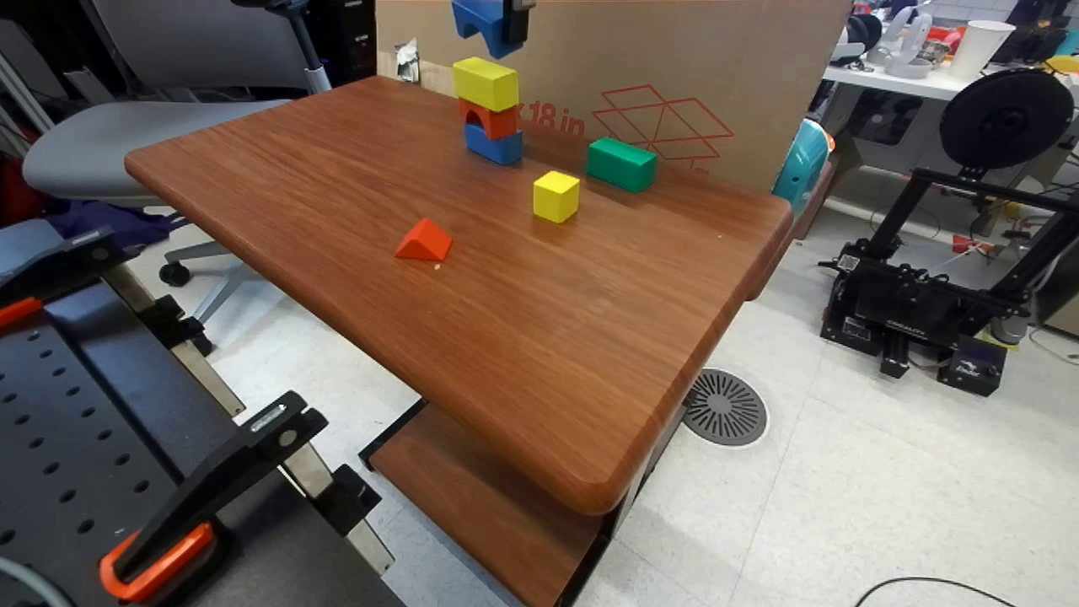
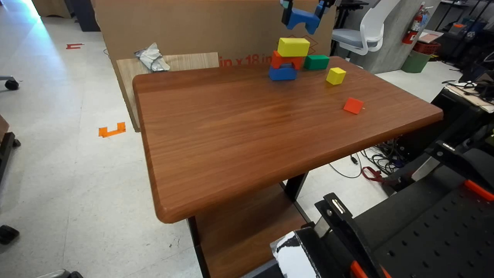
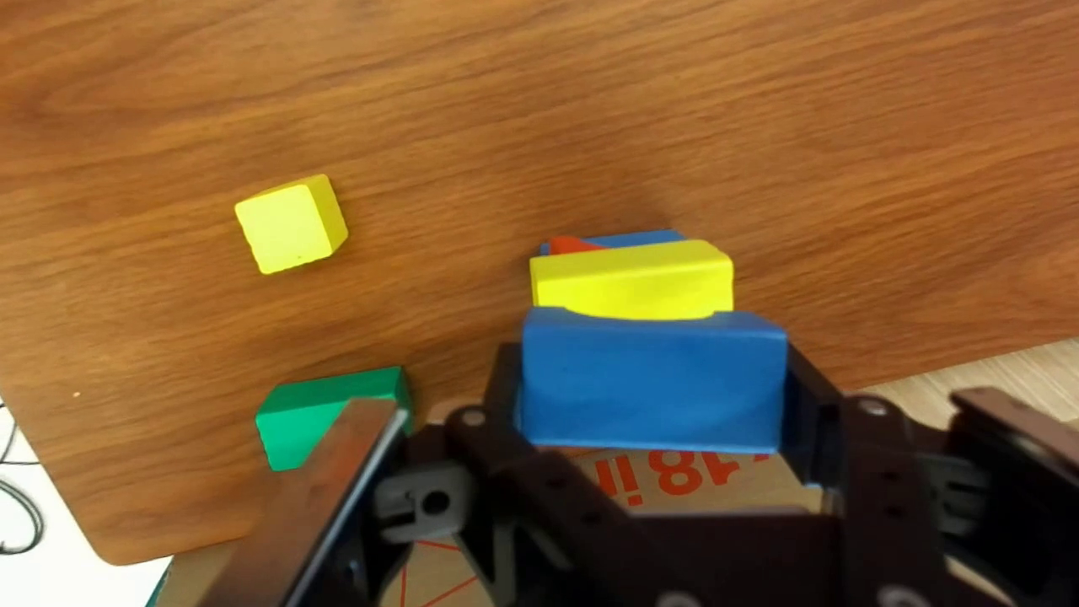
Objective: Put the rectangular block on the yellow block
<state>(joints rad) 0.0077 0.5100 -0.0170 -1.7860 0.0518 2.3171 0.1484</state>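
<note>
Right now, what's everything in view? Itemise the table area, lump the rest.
Rectangular wood-grain table: 1, brown, centre
Cardboard panel: 1, tan, behind table
Bottom oblong block: 1, blue, on table
Middle arch block: 1, red-orange, on bottom block
Wide oblong block: 1, yellow, topping stack
Held arch block: 1, blue, above stack
Small cube: 1, yellow, on table
Long oblong block: 1, green, on table
Triangular wedge: 1, red-orange, on table
Chairs, clamps and more: several, mixed colours, around table
Pincer: 1, black, shut on held block
</note>
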